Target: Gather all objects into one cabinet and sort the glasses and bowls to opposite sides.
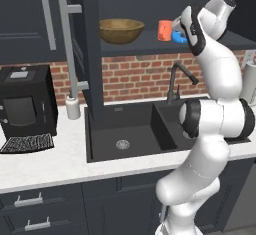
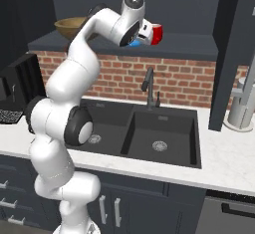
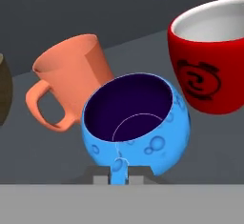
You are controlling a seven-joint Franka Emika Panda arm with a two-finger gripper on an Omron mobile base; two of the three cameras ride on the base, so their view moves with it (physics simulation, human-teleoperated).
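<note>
The blue bowl is glossy with darker blue bubble marks and a dark inside, tilted with its mouth toward the hand camera, between the orange cup and the red mug. The cup has a loop handle; the mug has a white inside and a dark swirl on its side. The cup and mug stand on the cabinet shelf, with the wide wooden bowl upright well apart at the left end.

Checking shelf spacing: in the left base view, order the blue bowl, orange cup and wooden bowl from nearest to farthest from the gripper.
1. Blue bowl, at the gripper.
2. Orange cup, just left of it.
3. Wooden bowl, far left on the shelf.
</note>
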